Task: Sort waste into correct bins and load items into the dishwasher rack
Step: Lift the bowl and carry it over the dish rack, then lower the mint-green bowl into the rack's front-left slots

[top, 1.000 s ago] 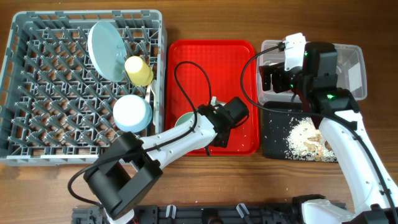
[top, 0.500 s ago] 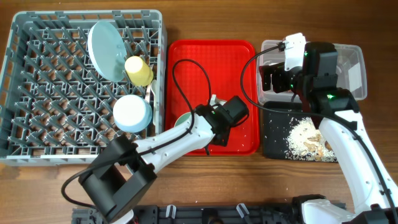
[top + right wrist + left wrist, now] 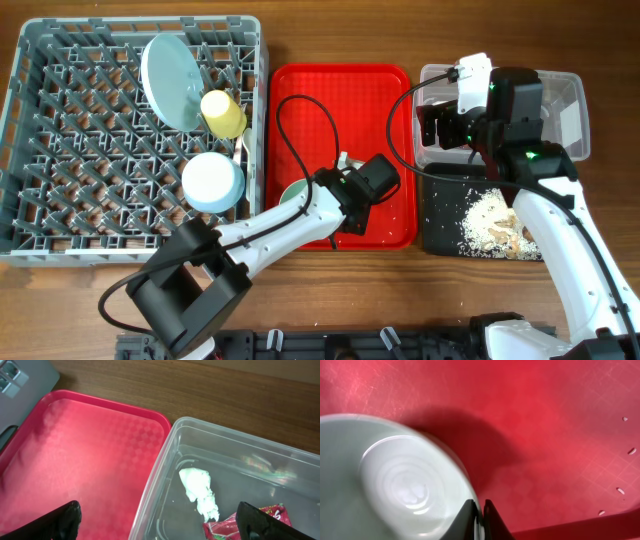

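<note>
Left gripper (image 3: 479, 510) — clenched on the rim of a pale green-blue round bowl (image 3: 405, 485), one finger inside the wall and one outside. The bowl sits upright on the flat red plastic serving tray (image 3: 560, 420), close to one raised edge. A few loose white rice-like grains (image 3: 620, 491) lie on the tray near it.

Right gripper (image 3: 157, 510) — released, jaws spread wide, nothing between them. It hangs over the clear plastic rectangular tub (image 3: 165, 467). Inside the tub lie a crumpled white tissue (image 3: 200, 491) and, just beside it, a shiny red snack wrapper (image 3: 235, 527).

The shallow black rectangular tray (image 3: 440, 225), beside the tub, holds a heap of white and brown food scraps (image 3: 492, 215).

The large grey plastic dishwasher rack (image 3: 30, 140) contains a light blue round plate (image 3: 170, 65) standing tilted, a small yellow cup (image 3: 222, 112) just beside it, and a second pale bowl (image 3: 212, 182), turned upside down.
</note>
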